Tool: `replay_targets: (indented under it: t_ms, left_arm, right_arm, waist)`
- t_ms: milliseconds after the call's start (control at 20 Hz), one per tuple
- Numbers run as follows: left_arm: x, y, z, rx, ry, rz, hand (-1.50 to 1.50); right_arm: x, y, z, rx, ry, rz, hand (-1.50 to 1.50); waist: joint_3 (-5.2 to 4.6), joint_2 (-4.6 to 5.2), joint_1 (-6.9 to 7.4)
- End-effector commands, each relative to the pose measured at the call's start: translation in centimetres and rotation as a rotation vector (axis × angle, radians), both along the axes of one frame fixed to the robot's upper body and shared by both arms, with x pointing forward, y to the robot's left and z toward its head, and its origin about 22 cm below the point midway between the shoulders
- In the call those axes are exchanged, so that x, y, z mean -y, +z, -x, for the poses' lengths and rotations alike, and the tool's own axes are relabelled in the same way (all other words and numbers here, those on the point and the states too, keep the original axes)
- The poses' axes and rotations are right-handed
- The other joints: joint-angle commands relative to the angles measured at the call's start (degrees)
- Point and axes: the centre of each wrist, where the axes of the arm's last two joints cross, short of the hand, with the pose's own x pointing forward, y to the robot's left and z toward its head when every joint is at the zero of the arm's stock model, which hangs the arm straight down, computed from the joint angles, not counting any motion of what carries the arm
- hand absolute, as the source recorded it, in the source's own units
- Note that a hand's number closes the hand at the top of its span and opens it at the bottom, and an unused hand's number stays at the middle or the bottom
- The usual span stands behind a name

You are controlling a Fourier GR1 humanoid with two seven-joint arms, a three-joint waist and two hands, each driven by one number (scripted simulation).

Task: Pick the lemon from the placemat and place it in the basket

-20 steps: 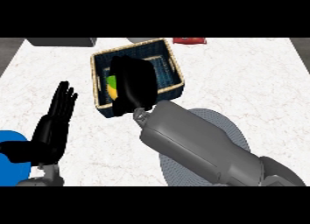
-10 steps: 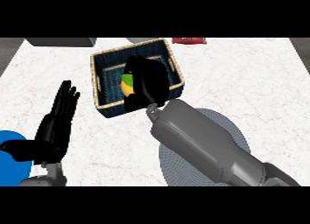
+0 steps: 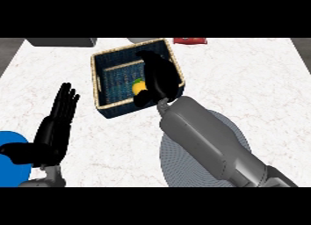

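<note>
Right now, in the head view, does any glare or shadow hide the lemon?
Head view: the light is even, with no glare on the white counter. Head view: it is dark inside the basket, yet the lemon shows bright yellow; no shadow hides it, only the black right hand covers part of it.

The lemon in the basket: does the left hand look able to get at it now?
Probably not. The right hand lies over the lemon, close against it, and the left wall of the basket stands between it and the left hand, which rests open at the left.
</note>
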Motion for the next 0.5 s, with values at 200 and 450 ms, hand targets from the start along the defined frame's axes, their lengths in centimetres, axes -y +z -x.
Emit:
replay_targets:
  t_ms: [200,450]
  left_arm:
    - [-0.8,0.3,0.9,-0.002,-0.010,-0.006,0.00]
    - [0.7,0.5,-0.1,-0.005,0.027,-0.010,0.00]
  right_arm:
    - [0.0,1.8,-1.2,0.133,-0.004,-0.159,-1.50]
    - [-0.4,2.5,0.9,0.274,-0.017,-0.184,-1.50]
  waist:
    - [0.00,0.08,0.65]
    - [0.00,-0.41,-1.17]
